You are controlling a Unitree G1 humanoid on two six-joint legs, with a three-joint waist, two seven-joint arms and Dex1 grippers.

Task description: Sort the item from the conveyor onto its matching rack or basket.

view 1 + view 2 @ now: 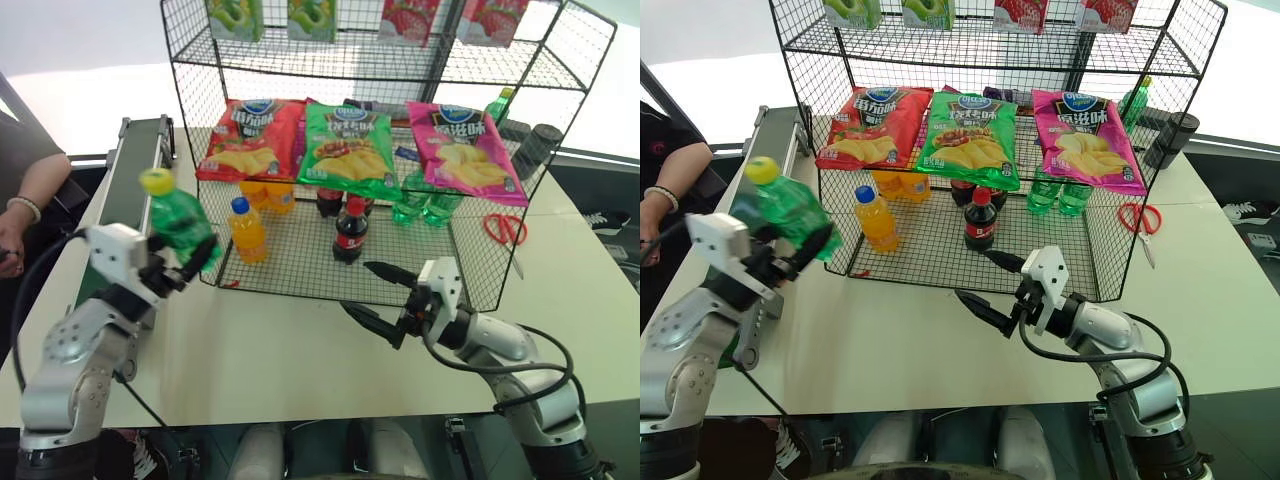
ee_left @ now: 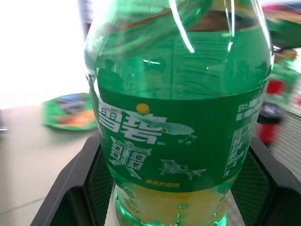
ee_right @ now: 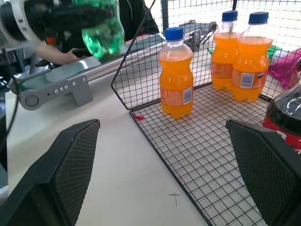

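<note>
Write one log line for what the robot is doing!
left pincer: shut on green bottle, lifted beside rack | right pincer: open, nothing held | conveyor: behind

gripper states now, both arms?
Left gripper: shut on the translucent green plastic bottle with yellow cap.
Right gripper: open, holding nothing.

The left hand (image 1: 178, 262), at the frame's left, is raised with fingers clamped tight. The right hand (image 1: 378, 300), lower right of centre, points leftward with fingers spread wide
</note>
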